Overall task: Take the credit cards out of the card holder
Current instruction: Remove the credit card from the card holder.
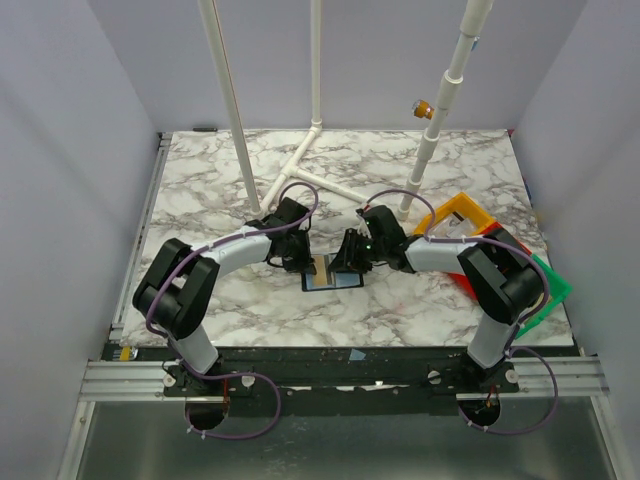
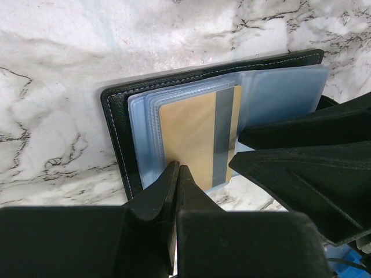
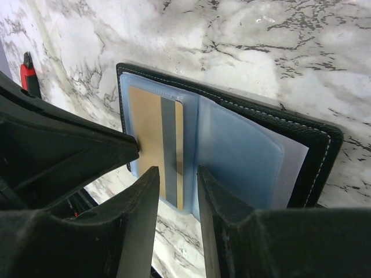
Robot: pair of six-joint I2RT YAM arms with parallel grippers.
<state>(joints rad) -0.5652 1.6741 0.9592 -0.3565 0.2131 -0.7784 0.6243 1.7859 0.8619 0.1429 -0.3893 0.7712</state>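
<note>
Right now the wallet [image 1: 335,282] lies open & flat on the marble table [image 1: 200,190], approx. mid-table btwn the two arms. A tan card [image 2: 191,139] w/ a grey stripe sits in its clear sleeves [image 2: 284,92]. The left gripper [image 2: 178,168] is closed tight, tips at the near edge of the card's sleeve; can't tell if it pinches anything. The right gripper [image 3: 177,172] stands part open over the card's edge, gripping nothing visible. Coloured bins [image 1: 478,210] sit at the table's right.
</note>
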